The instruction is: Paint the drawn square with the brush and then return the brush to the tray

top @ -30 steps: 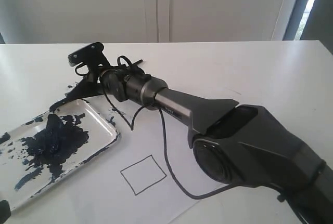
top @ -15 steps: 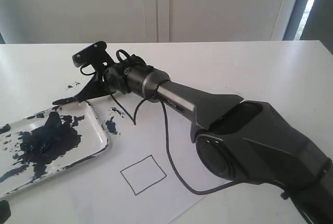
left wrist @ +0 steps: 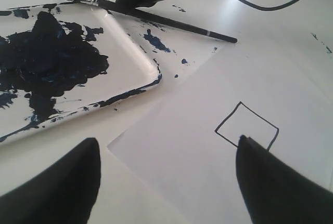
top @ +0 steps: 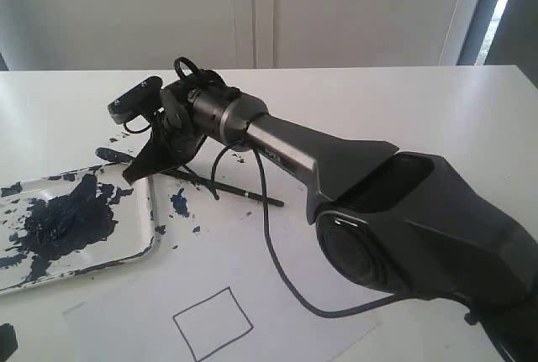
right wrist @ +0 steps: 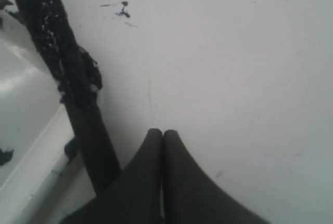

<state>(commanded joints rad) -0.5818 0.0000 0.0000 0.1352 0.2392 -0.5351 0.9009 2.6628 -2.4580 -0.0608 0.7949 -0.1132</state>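
The brush (top: 227,190) lies flat on the table, its paint-coated tip (right wrist: 49,31) at the far corner of the tray (top: 126,232). My right gripper (top: 136,170) reaches across to the left and stands on the handle near the tip. It is shut (right wrist: 162,132), with nothing between its fingertips and the brush (right wrist: 91,146) running beside them. The drawn square (top: 212,322) is white inside on the paper near the front. My left gripper (left wrist: 166,182) hangs open over the paper's corner, beside the square (left wrist: 247,125).
The paper sheet (top: 286,286) lies to the right of the tray (left wrist: 125,63), which carries a big dark paint blob (top: 59,215). Dark splatters (top: 178,202) mark the table between tray and brush. A black cable (top: 269,244) hangs from the right arm over the paper.
The right gripper swung from pointing low at the tray's corner to standing steeper. The brush's handle now shows along the table. Tray and paper have shifted left and nearer the front.
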